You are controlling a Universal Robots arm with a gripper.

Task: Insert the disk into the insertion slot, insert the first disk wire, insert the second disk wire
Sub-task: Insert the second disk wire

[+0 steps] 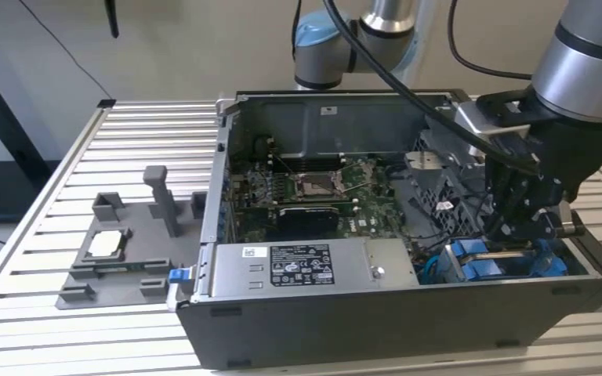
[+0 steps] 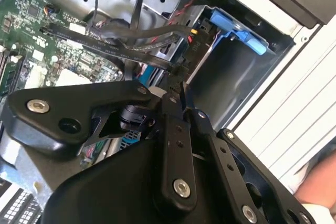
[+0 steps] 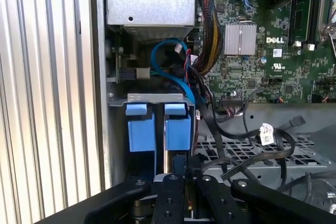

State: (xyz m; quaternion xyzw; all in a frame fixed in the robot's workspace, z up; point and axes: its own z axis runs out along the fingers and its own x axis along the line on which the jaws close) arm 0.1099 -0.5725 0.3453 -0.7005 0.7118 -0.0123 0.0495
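Exterior view: gripper low over insertion slot, computer case.

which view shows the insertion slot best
The first wrist view: the insertion slot faces the camera, blue fittings plain. The exterior view shows it partly behind the hand. The second wrist view shows one open bay at an angle.

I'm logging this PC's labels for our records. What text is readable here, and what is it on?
Black-and-white sticker on the power-supply box: print too small to read.
White cable tag: print too small to read.
Motherboard: white printed marks, lettering too small to quote reliably.
No text can be quoted with confidence.
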